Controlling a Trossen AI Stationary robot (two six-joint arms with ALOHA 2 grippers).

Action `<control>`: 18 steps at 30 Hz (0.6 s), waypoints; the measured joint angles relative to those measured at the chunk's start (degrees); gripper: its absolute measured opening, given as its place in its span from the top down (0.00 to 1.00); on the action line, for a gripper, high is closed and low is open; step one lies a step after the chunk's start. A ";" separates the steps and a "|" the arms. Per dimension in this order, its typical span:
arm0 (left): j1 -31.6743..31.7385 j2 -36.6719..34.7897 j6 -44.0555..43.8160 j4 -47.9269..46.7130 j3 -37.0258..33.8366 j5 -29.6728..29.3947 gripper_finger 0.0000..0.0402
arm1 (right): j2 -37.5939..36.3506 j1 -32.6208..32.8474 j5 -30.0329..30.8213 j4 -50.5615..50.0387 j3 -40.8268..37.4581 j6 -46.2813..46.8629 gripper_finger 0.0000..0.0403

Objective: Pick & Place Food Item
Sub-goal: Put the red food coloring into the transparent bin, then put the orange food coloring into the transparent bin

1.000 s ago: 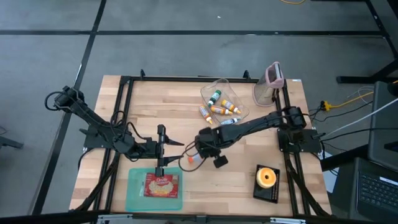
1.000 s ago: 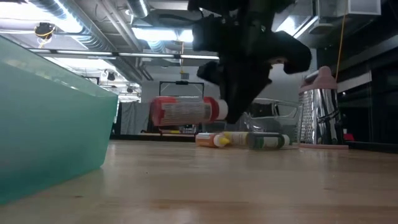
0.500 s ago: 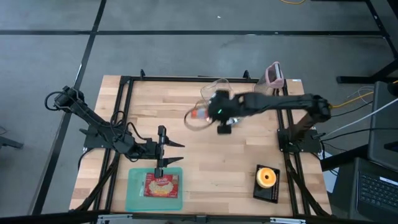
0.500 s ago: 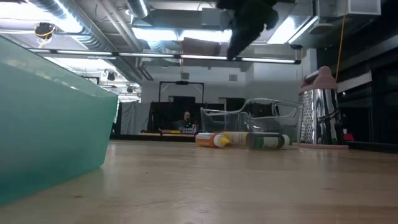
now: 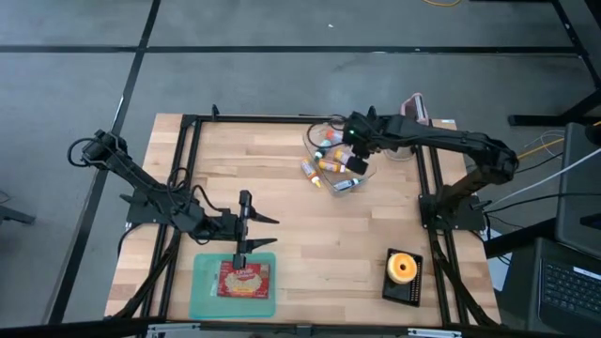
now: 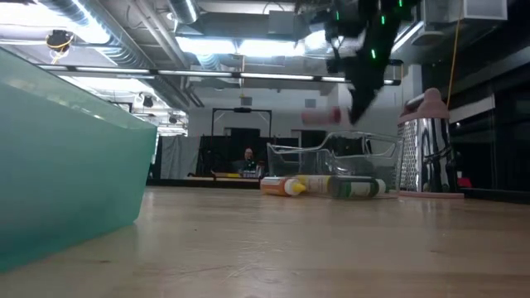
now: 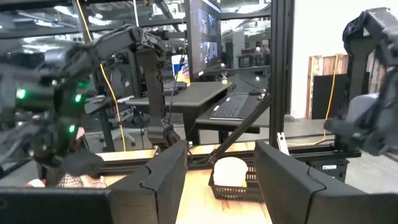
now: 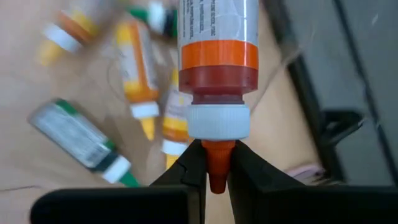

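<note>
My right gripper (image 5: 346, 141) hovers over the clear container (image 5: 349, 161) at the table's far right, shut on a red sauce bottle (image 8: 217, 37) with a white cap and an orange nozzle. Several more bottles (image 5: 331, 167) lie in and in front of the container. In the low view the held bottle (image 6: 320, 117) is a red blur above the container. My left gripper (image 5: 258, 232) waits open and level at the near left, by the teal tray (image 5: 202, 291), which holds a red food pack (image 5: 244, 280). My right gripper pinches the bottle's orange nozzle (image 8: 215, 163) between its two fingers, just below the white cap. The fingers slant steeply down from above. The bottle's body reaches out roughly level from the fingertips, hanging clear above the bottles in the container.
A pink-topped metal grater (image 5: 411, 120) stands at the far right corner, next to the container. A black basket with a round orange thing (image 5: 403, 272) sits near the right front. Bare wood lies across the table's middle.
My right gripper has carried the red bottle from the table's middle toward the far right, rising and turning about as it went. It now stands over the clear container. The bottle, level at first, is still roughly level.
</note>
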 joint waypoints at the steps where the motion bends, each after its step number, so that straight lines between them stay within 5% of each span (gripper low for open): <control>1: 0.00 0.00 -0.16 -0.32 0.00 0.00 0.55 | 0.02 -1.07 -1.04 1.39 -2.11 0.04 0.91; 7: 0.08 0.00 -1.85 -2.97 0.00 -0.27 0.55 | 0.04 -5.16 -4.38 8.92 -9.94 0.02 0.88; 14: 2.16 0.00 -6.44 -8.46 0.00 -2.51 0.55 | 0.02 -5.72 -7.15 12.71 -10.28 0.13 0.52; 18: 4.83 0.63 -9.70 -13.89 0.00 -3.01 0.55 | -0.15 -5.60 -10.62 16.40 -9.91 1.17 0.40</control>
